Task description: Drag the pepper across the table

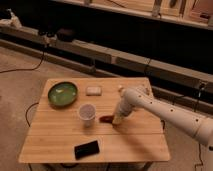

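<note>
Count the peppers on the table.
1. The pepper lies at the middle of the table, between the cup and the gripper; the arm may hide others.

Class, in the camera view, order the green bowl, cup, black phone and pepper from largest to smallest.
1. green bowl
2. black phone and cup: look alike, phone nearer, so unranked
3. pepper, beside the partly open gripper over the table
</note>
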`<state>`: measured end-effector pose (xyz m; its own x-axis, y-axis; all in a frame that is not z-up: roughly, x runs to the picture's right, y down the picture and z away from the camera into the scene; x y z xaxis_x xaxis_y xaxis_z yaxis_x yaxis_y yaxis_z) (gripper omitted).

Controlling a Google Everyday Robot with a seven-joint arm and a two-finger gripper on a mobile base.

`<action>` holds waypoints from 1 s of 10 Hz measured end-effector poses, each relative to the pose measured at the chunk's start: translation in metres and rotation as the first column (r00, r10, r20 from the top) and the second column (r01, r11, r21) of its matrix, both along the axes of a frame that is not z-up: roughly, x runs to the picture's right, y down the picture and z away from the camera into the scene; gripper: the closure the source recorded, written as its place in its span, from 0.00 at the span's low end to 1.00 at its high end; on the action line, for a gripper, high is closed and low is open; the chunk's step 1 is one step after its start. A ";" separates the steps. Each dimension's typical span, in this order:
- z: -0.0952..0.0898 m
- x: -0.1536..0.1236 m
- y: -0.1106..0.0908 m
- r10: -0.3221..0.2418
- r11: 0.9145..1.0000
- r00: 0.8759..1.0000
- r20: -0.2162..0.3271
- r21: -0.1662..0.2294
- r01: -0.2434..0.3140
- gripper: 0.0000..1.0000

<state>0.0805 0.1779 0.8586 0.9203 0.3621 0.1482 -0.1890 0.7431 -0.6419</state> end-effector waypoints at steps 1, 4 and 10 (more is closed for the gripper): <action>-0.002 0.005 0.003 0.006 1.000 1.000 -0.017 -0.010 -0.007 0.72; -0.012 0.012 0.016 0.027 0.998 0.997 -0.068 -0.047 -0.030 0.72; -0.047 0.012 0.032 0.069 0.993 0.981 -0.184 -0.086 -0.086 0.72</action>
